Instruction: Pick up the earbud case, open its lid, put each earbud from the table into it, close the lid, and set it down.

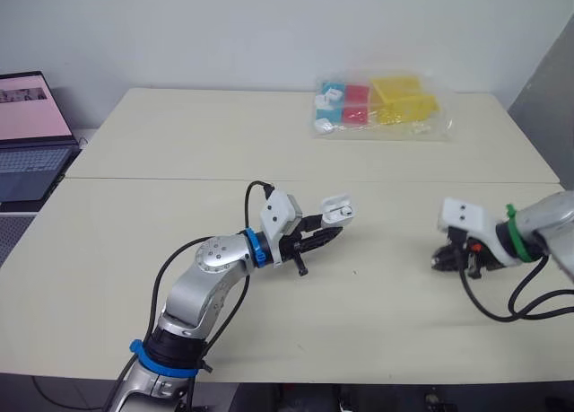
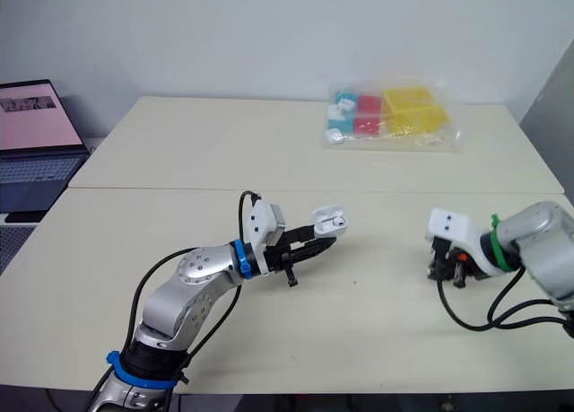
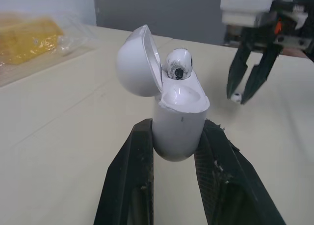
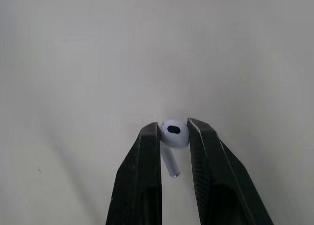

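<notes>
The left gripper (image 1: 334,231) has the earbud case (image 3: 179,122) clamped low on its body, both black fingers pressed against its sides, lid (image 3: 135,63) swung wide open, and the case is held up just off the table (image 1: 179,134). One earbud (image 3: 177,65) sits in the case's far well; the near well looks empty. Well off to the right of the case, the right gripper (image 1: 439,262) is down low, fingertips pinching the head of the second earbud (image 4: 174,133), with the stem pointing back between the fingers. The job now looks like a carry across to the case, and the stem needs to turn downward to drop into that open well, so the case should stay steady and tilted toward the incoming hand. Everything here is glossy, rounded white plastic: an egg-smooth case, a bulbous bud head and a thin stem. A light pinch could let that bud squirt out, so a slow approach seems wise.
</notes>
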Available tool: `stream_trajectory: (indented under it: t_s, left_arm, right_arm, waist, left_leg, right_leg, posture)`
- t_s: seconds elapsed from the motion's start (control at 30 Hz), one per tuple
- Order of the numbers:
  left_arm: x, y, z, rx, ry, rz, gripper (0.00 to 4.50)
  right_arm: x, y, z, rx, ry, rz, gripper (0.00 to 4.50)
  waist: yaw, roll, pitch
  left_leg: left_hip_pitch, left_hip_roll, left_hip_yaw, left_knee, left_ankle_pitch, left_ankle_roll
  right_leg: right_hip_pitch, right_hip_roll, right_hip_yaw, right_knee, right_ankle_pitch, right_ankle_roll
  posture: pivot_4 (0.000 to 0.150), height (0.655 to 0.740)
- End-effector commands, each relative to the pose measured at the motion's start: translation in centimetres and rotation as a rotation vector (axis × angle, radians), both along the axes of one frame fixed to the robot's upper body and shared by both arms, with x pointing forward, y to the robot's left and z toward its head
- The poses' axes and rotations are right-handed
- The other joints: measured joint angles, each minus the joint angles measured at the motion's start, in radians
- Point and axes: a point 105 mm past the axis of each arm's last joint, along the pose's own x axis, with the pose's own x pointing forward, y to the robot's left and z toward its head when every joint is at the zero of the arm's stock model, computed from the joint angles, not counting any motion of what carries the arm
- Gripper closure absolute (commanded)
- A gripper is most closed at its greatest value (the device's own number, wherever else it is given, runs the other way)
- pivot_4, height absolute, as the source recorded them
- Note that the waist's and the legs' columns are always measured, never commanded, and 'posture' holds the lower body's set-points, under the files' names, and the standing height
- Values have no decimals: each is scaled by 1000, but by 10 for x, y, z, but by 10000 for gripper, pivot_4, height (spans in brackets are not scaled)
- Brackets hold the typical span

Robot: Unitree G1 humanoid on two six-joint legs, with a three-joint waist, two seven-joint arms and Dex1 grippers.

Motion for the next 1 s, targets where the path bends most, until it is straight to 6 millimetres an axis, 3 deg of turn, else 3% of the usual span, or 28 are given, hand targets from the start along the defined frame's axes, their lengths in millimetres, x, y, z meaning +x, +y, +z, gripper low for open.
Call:
stream_trajectory:
  t_s: [0.03, 0.2, 0.33, 0.47, 0.67, 0.8, 1.0]
  left_arm:
    - [2, 1, 11, -39, -22, -15, 37240]
    - [5, 3, 12, -51, -17, -25, 37240]
    - [7, 1, 13, -40, -20, -49, 37240]
    - [11, 5, 15, -34, -22, -53, 37240]
    - [15, 4, 20, -42, -27, -57, 37240]
    - [14, 4, 21, -44, -26, -64, 37240]
    - [14, 4, 22, -42, -28, -66, 37240]
  right_arm:
    - [-6, 17, 35, 165, -115, 82, 40862]
    - [-18, 32, 55, 317, -147, 120, 40862]
    - [-14, 58, 93, 607, -340, 130, 40862]
    - [-19, 83, 101, 747, -396, 135, 40862]
    - [-25, 119, 96, 921, -428, 92, 40862]
    - [-15, 136, 95, 991, -530, 45, 40862]
    - [-2, 144, 78, 989, -584, 8, 40862]
  waist:
    - [0, 0, 0]
    - [1, 0, 0]
    - [-3, -1, 0]
    - [-1, -1, 0]
    - [-1, -1, 0]
    - [-2, -1, -1]
    - [-2, -1, -1]
  left_leg:
    - [0, 0, 0, 0, 0, 0]
    - [-1, 0, 0, 0, 0, 0]
    - [0, 0, 1, 1, 0, 0]
    - [0, 0, -1, 0, 0, 0]
    - [-1, 0, 0, 0, 0, 0]
    - [-1, -1, 0, 0, 0, 0]
    - [-1, 0, 0, 0, 0, 0]
  right_leg:
    - [0, 0, 0, 0, 0, 0]
    - [0, 0, 0, 0, 0, 0]
    - [0, 0, 1, 1, 0, 0]
    - [0, 2, 0, 2, 0, 0]
    - [0, 1, 0, 1, 0, 0]
    - [0, 0, 1, 1, 1, -1]
    - [-1, 1, 0, 2, 0, 0]
  posture:
    - [1500, 7400]
    - [1500, 7400]
    - [1500, 7400]
    - [1500, 7400]
    - [1500, 7400]
    - [1500, 7400]
    - [1500, 7400]
